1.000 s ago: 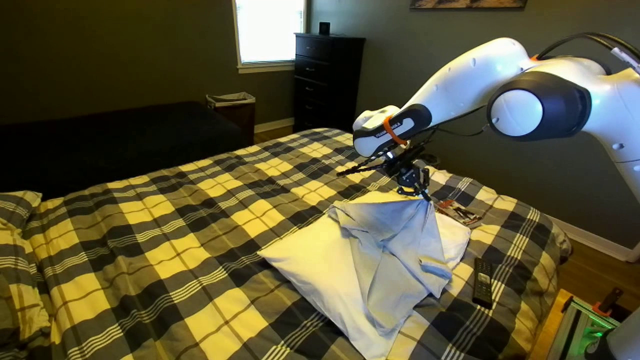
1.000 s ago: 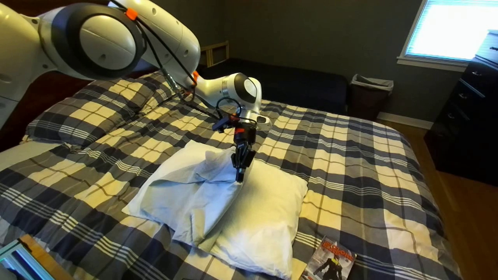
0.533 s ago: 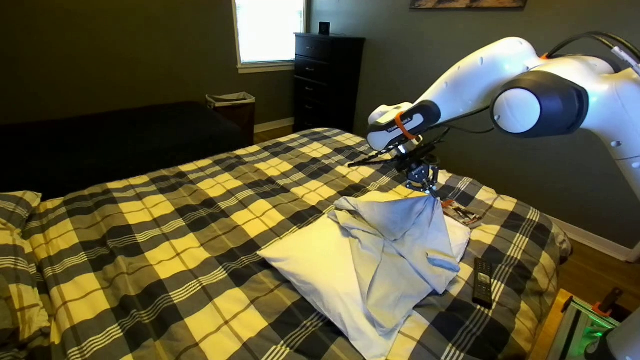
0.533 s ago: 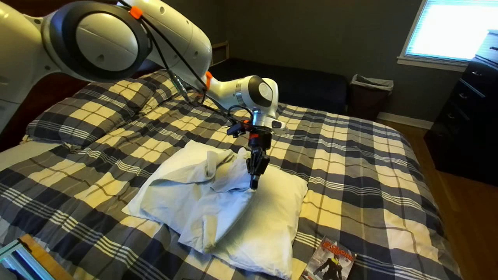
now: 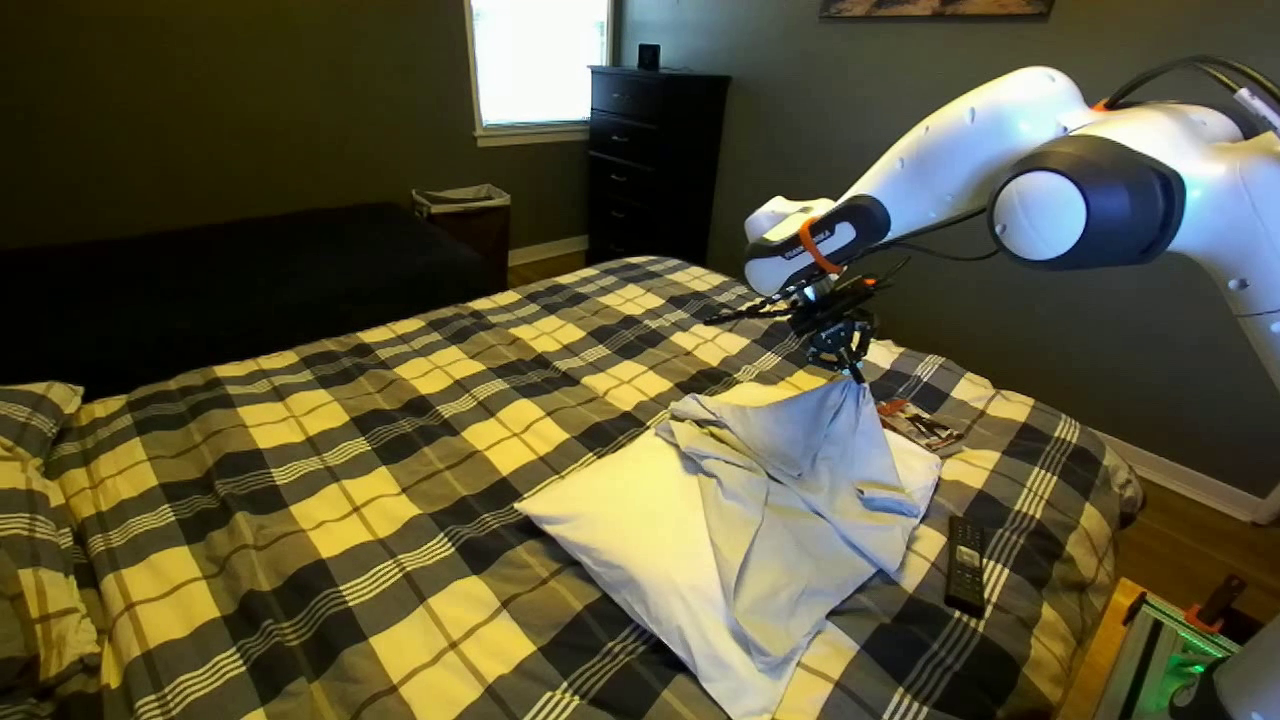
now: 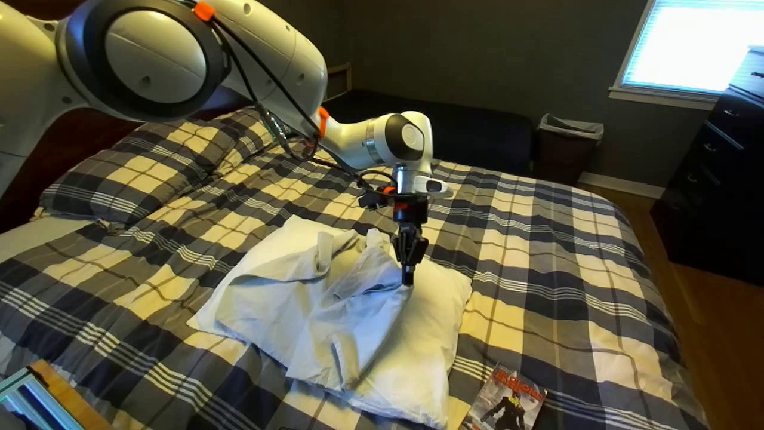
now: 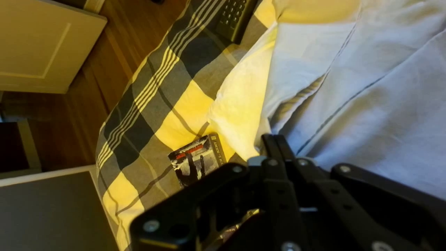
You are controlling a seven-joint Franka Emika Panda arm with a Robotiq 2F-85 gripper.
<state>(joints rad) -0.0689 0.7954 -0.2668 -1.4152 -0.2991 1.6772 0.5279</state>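
Note:
My gripper [image 7: 273, 137] is shut on the edge of a pale blue-grey cloth [image 7: 379, 104], perhaps a pillowcase. Fabric rises to a peak at the fingertips in both exterior views; the pinched bit itself is mostly hidden in the wrist view. The cloth [image 5: 790, 500] lies crumpled and partly folded over a white pillow [image 5: 620, 510]. In an exterior view the gripper [image 6: 407, 280] points down above the pillow's middle, and bare pillow [image 6: 412, 358] shows to the right of the cloth [image 6: 316, 322]. Beyond the pillow's corner lies a book [image 7: 198, 158] with a dark cover.
A plaid bedspread [image 5: 330, 500] covers the bed. A black remote [image 5: 966, 568] lies beside the pillow, near the bed's edge. Plaid pillows [image 6: 137, 173] rest at the bed's head. A dark dresser [image 5: 655, 160], a hamper [image 6: 570, 143] and a dark second bed [image 6: 430, 122] stand beyond.
My gripper has moved right in one exterior view and ends slightly higher in the other. The held cloth edge has come along, drawing the cloth's folded part further across the pillow.

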